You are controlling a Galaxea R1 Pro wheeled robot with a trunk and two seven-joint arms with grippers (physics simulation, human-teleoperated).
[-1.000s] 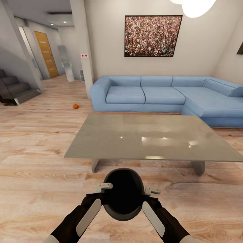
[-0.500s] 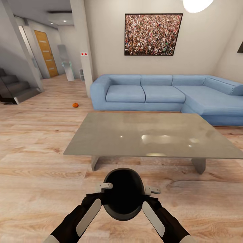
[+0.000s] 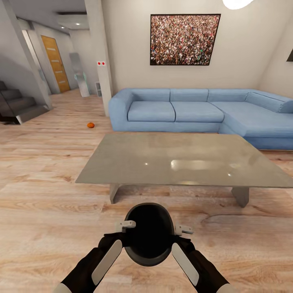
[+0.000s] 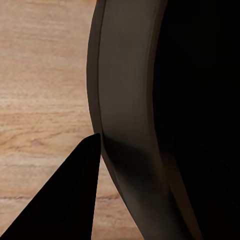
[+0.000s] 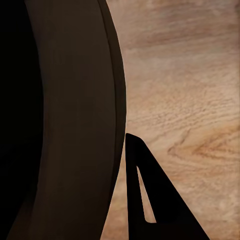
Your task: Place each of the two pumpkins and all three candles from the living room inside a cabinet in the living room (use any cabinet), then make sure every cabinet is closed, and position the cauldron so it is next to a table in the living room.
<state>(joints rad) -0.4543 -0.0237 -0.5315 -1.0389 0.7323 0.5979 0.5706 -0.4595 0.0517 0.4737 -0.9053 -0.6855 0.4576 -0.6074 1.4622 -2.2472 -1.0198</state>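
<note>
I hold the black cauldron (image 3: 147,238) low in front of me, mouth facing the head camera. My left gripper (image 3: 125,224) and right gripper (image 3: 184,230) are each shut on its rim, one on either side. The left wrist view has the cauldron's dark rim (image 4: 130,125) beside one finger (image 4: 65,200); the right wrist view has the rim (image 5: 75,125) beside a finger (image 5: 160,200). The grey coffee table (image 3: 179,158) stands just beyond the cauldron. One orange pumpkin (image 3: 90,125) lies on the floor, far left of the sofa.
A blue corner sofa (image 3: 195,112) runs behind the table and along the right. A white pillar (image 3: 99,61) stands at the sofa's left end. Stairs (image 3: 16,106) and a hallway with a wooden door (image 3: 56,65) lie at the far left. Wood floor surrounds the table.
The whole view has shifted slightly, with table, sofa and lamp sliding upward in the picture, so the camera moved. The arms and cauldron keep the same pose.
</note>
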